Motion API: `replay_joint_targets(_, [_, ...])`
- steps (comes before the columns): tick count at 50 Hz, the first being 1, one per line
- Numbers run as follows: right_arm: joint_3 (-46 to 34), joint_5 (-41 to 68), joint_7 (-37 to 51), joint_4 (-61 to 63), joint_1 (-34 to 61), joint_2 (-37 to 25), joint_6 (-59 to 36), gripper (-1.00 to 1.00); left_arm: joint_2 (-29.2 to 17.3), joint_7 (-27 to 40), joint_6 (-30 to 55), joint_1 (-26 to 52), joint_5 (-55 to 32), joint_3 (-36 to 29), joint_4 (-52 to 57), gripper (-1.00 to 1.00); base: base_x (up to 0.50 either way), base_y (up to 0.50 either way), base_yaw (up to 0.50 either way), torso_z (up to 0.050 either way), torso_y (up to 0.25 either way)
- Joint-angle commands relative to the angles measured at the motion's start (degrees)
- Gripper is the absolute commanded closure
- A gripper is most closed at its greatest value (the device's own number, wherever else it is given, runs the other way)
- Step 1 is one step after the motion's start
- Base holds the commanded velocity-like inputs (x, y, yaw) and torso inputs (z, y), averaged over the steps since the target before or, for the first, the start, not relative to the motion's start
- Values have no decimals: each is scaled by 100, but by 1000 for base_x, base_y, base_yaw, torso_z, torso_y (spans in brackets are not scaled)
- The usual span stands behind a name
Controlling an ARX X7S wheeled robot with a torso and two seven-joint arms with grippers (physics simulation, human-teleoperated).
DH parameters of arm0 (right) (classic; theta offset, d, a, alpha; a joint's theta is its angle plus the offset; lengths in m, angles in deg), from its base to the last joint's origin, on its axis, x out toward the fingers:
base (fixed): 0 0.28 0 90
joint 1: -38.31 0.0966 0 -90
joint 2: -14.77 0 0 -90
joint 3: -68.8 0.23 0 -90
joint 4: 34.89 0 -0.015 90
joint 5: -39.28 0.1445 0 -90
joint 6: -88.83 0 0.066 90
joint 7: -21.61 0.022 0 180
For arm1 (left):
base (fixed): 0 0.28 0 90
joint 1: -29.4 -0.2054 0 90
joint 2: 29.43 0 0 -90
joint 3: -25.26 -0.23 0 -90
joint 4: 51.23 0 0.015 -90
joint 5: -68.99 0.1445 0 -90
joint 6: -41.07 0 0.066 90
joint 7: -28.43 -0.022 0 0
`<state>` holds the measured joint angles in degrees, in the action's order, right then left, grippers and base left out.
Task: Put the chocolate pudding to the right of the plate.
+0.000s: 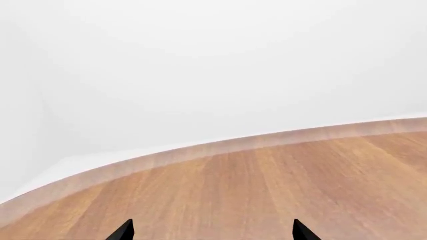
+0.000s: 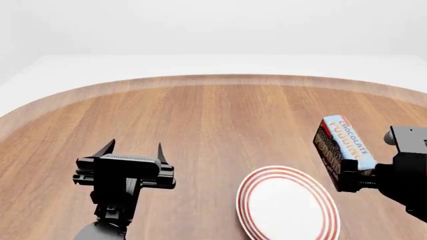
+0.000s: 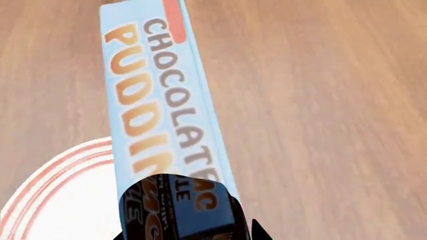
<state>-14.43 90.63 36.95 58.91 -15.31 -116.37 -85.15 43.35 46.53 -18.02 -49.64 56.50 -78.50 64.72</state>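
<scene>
Right end effector clamped on chocolate pudding beside bare plate; left open, empty.

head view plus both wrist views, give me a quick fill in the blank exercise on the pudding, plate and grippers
1. The chocolate pudding is held by the ____ gripper.
2. The rings on the plate are ____.
3. The left gripper is open and holds ____.
4. In the head view the carton is beside the plate's ____ edge.

Missing words: right; red; nothing; right
</scene>
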Motion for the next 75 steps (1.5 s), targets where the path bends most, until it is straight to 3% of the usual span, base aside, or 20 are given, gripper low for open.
replay_joint_targets(1, [217,-232,-262,-1165,-22,-421,334,100,-7,18,-22,4,-16,-19,-44,-100,0,0,0,0,0])
replay_joint_targets(5, [521,-281,-225,-1501,-176,-481,489,100,-14,37,13,27,-17,-22,-39,-100,0,0,0,0,0])
replay_joint_targets(24, [112,-925,-790,-3099,-287,-571,1612,100,-17,75,44,52,-8,-142,7,-100,0,0,0,0,0])
replay_joint_targets(55, [-880,-1872,-1369,-4968,752,14,3079,100,-48,85,-139,-8,-32,-211,-191,-100,0,0,0,0,0])
replay_joint_targets(75, [-1018,-1993,-1269,-4809,678,-14,3062,100,-73,113,-172,-19,-52,-248,-205,-100,0,0,0,0,0])
